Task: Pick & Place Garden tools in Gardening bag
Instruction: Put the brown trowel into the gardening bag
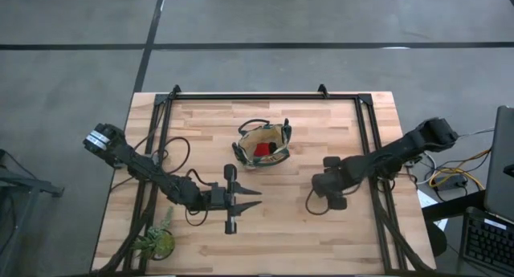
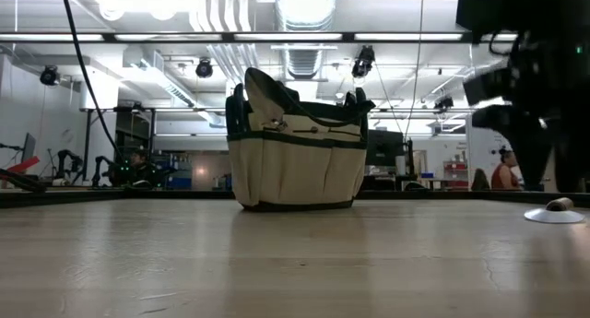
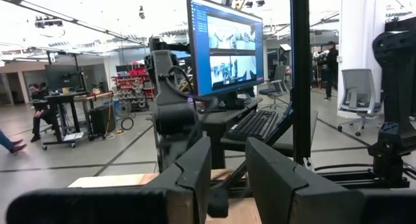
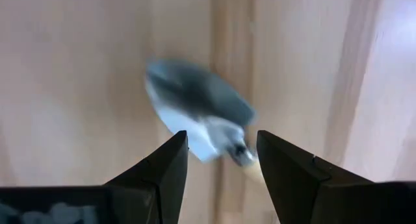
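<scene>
Right wrist view: trowel under spread jaws

You see a silver trowel (image 4: 198,120), blurred, lying on the bench (image 4: 78,87) just ahead of the right gripper (image 4: 221,159); its pale handle is cut off between the jaws. Left gripper's (image 3: 227,178) jaws stand parted, empty.

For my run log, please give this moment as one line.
right gripper open over trowel | left gripper idle | gardening bag holds red item

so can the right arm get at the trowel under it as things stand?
Probably yes. The right gripper hangs open just above the trowel, its blade lying flat on the bare table just ahead of the fingers, with nothing else near it. The bag sits well off to the side.
</scene>
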`<state>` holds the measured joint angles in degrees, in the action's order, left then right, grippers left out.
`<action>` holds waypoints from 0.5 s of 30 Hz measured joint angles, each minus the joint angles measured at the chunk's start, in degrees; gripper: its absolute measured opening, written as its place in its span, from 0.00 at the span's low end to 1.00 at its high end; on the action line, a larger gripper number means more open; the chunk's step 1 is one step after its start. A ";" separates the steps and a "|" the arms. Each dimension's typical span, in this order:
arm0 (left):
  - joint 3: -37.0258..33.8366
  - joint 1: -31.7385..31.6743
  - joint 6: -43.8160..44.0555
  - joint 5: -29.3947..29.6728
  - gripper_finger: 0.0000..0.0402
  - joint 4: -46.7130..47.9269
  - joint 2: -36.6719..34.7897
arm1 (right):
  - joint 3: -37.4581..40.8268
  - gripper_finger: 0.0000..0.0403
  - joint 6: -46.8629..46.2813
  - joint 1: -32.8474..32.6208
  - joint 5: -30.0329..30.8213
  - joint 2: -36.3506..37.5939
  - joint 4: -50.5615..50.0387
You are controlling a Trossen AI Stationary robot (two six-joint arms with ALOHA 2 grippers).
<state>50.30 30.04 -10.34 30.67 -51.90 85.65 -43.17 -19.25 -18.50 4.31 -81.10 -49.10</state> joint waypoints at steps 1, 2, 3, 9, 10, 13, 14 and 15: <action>0.00 0.00 0.02 -0.02 0.25 0.00 0.00 | -0.22 0.44 0.15 0.06 0.21 -1.36 -1.29; 0.00 0.00 0.06 -0.02 0.25 0.00 0.00 | -0.53 0.44 0.41 0.08 0.25 -2.59 -2.01; 0.00 0.00 0.06 -0.04 0.25 0.01 0.00 | -0.92 0.44 1.21 0.13 0.25 -3.77 -2.22; 0.00 -0.04 0.08 -0.23 0.25 0.02 0.00 | -4.31 0.44 5.52 0.15 0.83 -9.39 -7.38; 0.00 -0.04 0.08 -0.26 0.25 0.03 0.00 | -4.98 0.44 6.12 0.13 1.42 -10.25 -9.37; 0.00 -0.04 0.10 -0.30 0.25 0.04 0.09 | -6.10 0.44 7.47 0.15 4.50 -12.24 -14.50; 0.00 -0.04 0.10 -0.32 0.25 0.05 0.14 | -6.21 0.44 7.67 0.15 5.54 -12.63 -15.15; 0.00 -0.04 0.10 -0.34 0.25 0.09 0.20 | -6.20 0.44 7.84 0.19 6.27 -12.86 -15.28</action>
<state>50.30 30.00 -10.24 30.33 -51.81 85.84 -49.37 -11.42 -18.31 10.57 -93.96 -64.39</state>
